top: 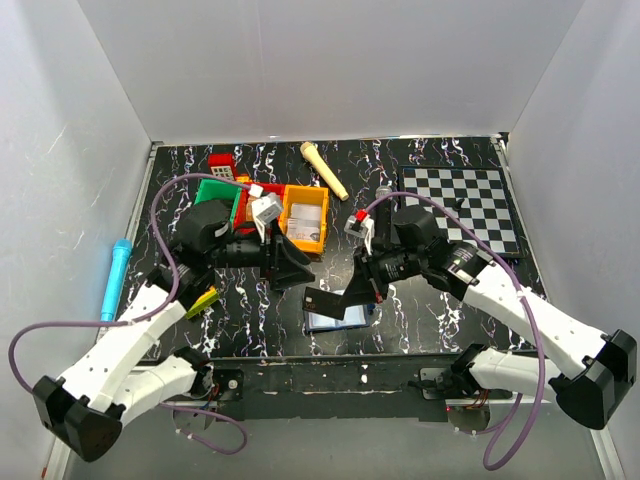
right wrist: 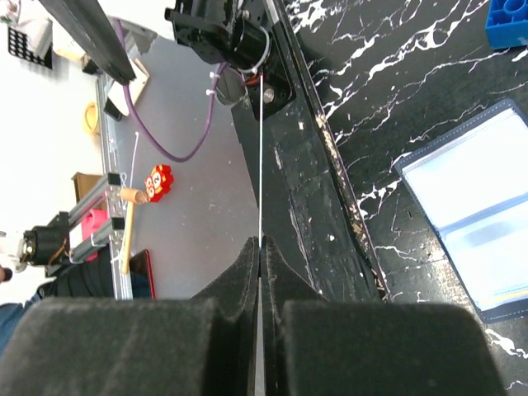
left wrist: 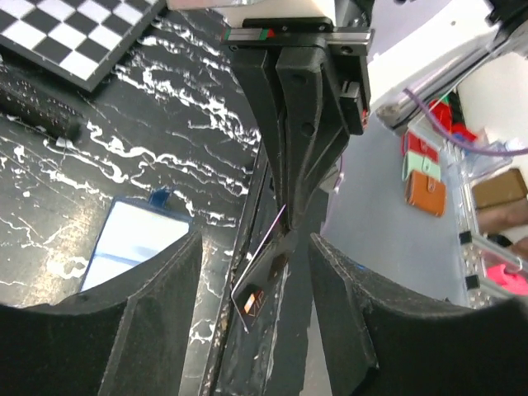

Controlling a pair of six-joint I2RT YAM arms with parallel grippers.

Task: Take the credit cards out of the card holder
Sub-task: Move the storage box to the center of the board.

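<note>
A thin, stiff card (left wrist: 257, 295) is pinched by the right end effector (right wrist: 261, 247); the left end effector (left wrist: 254, 247) is spread. The light, floppy card holder (right wrist: 487, 223) is probably best pinned at its edge.

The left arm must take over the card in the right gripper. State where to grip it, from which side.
Grip the card at its free chip end, past the shut right gripper. Advance the open left gripper straight ahead: the thin card stands nearly edge-on between its fingers, so they should close on its flat faces.
</note>
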